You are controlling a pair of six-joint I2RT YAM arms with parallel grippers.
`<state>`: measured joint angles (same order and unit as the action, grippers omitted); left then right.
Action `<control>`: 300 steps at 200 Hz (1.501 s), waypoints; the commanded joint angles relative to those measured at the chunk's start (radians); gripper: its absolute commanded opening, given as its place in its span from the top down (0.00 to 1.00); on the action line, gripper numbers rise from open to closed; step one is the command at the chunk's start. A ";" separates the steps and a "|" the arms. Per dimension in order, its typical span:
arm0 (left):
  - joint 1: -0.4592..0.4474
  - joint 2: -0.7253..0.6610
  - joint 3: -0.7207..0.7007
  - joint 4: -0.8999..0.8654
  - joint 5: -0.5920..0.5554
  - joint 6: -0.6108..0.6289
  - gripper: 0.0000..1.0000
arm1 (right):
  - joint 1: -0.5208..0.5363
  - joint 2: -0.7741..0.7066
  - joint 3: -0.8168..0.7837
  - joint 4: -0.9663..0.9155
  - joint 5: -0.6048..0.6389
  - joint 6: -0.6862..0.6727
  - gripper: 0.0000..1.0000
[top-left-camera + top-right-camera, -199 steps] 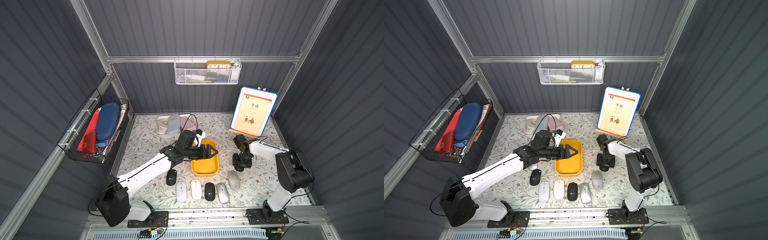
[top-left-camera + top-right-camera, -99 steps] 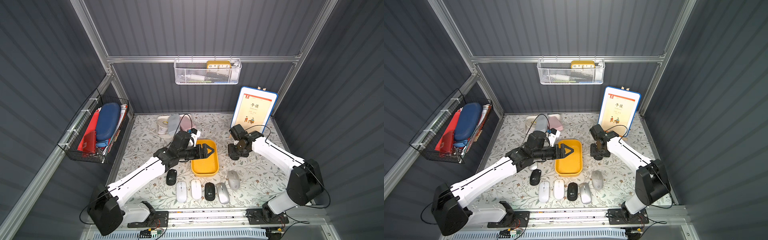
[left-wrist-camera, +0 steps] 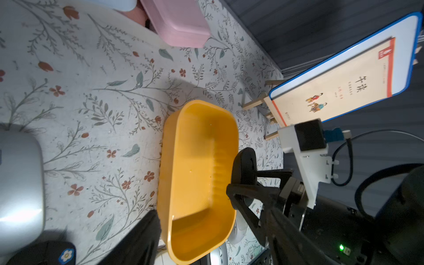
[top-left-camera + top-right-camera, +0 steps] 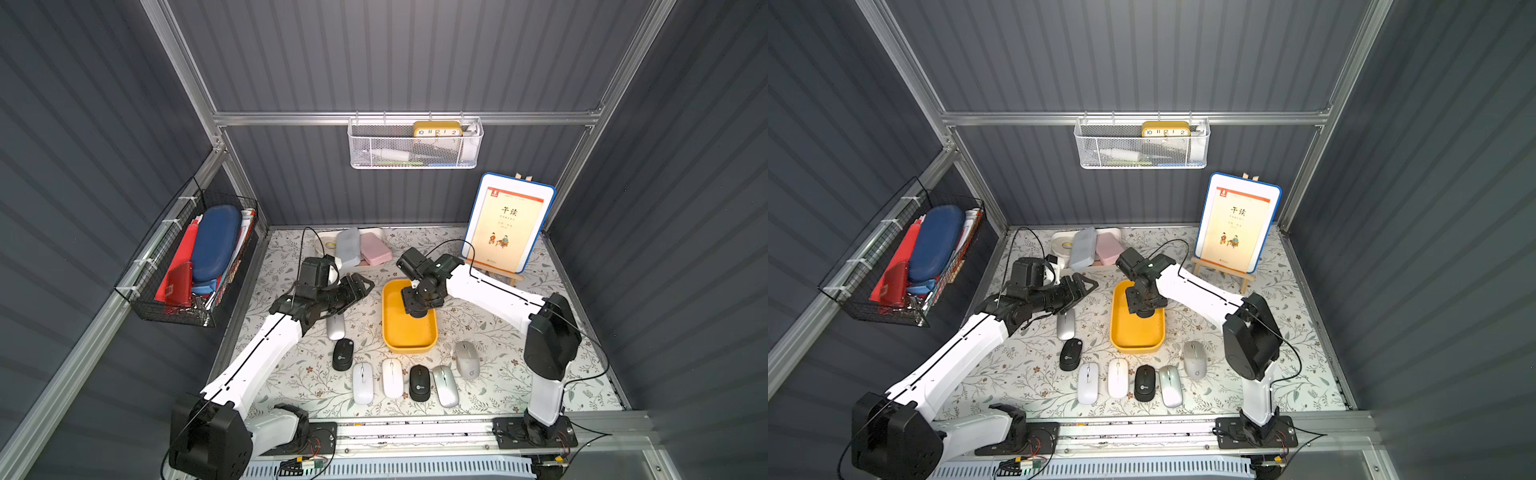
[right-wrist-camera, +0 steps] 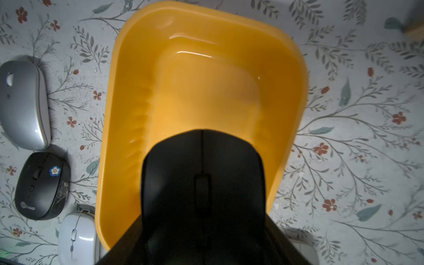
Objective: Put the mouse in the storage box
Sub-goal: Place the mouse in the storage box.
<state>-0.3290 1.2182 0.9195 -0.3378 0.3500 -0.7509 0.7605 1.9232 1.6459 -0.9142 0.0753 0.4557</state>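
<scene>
The right gripper is clamped on a black mouse, with one finger on each side of it. The mouse hangs over the yellow storage box, in the far half and close to the long rim on the right arm's side. It does not touch the floor of the box. The near half of the box floor lies open.

The left gripper has its fingers apart and holds nothing. It is just beside the opposite long rim, above a silver mouse.

In front of the near short rim a row of mice lies near the box but apart from it. Right of the box the flowered tablecloth is free.
</scene>
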 commanded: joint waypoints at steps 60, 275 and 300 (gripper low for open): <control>0.010 -0.032 -0.126 -0.026 0.019 -0.056 0.23 | 0.004 0.189 0.106 0.003 -0.005 -0.027 0.45; 0.011 -0.085 -0.125 -0.003 0.095 -0.017 0.22 | -0.015 0.373 0.245 0.047 -0.088 0.156 0.33; 0.010 -0.096 -0.113 -0.012 0.094 -0.011 0.21 | -0.010 0.359 0.244 0.036 -0.074 0.145 0.22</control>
<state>-0.3244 1.1484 0.7906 -0.3374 0.4198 -0.7902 0.7479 2.2799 1.8645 -0.8536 -0.0120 0.6010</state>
